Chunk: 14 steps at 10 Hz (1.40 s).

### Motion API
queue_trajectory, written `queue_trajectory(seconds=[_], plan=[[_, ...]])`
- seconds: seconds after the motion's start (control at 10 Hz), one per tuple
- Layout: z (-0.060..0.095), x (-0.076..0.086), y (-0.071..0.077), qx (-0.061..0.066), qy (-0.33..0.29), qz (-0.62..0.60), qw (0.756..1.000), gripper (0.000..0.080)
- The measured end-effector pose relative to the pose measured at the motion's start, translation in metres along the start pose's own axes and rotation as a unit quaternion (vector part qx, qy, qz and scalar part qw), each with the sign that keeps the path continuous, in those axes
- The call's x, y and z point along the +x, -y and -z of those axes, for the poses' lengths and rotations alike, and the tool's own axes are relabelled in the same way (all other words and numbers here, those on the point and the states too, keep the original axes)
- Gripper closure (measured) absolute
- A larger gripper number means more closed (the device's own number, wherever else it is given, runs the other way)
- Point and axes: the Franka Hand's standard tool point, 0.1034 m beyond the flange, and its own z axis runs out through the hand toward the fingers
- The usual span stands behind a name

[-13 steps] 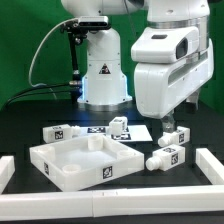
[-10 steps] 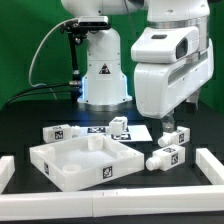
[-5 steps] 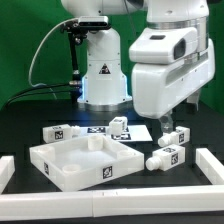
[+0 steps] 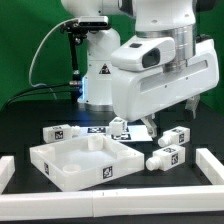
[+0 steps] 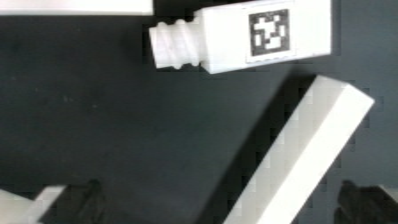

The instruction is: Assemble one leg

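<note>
Several white legs with marker tags lie on the black table: one (image 4: 57, 133) at the exterior view's left, one (image 4: 118, 125) at the back, and two (image 4: 177, 136) (image 4: 168, 155) at the right. My gripper (image 4: 150, 125) hangs above the table between the back leg and the right pair. In the wrist view its dark fingertips (image 5: 63, 205) stand wide apart with nothing held between them. One tagged leg (image 5: 240, 40) lies ahead of the gripper (image 5: 214, 205) in that view.
The large white tray-like part (image 4: 60, 172) lies at the front left. The marker board (image 4: 136, 131) lies flat behind it. White bars (image 4: 206, 166) border the table; one (image 5: 306, 140) crosses the wrist view. The robot base (image 4: 100, 75) stands at the back.
The hand has turned and swung toward the exterior view's left. The leg at the right that it stood over now shows fully.
</note>
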Motion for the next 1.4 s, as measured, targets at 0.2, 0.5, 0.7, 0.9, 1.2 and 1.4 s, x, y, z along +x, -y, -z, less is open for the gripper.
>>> queue_trajectory(seconds=[0.2,0.5,0.7,0.9,1.2,1.4], plan=[[-0.002,-0.001,0.0,-0.001,-0.005,-0.091,0.996,0.015],[-0.019,-0.025,0.019,0.0,0.0,-0.333,0.943,0.015],[-0.02,-0.021,0.014,0.022,-0.015,-0.399,0.916,0.015],[-0.021,-0.02,0.019,0.024,-0.012,-0.453,0.891,0.015],[-0.048,-0.033,0.023,0.03,0.015,-0.566,0.824,0.015],[-0.064,-0.038,0.019,0.027,0.019,-0.568,0.822,0.015]])
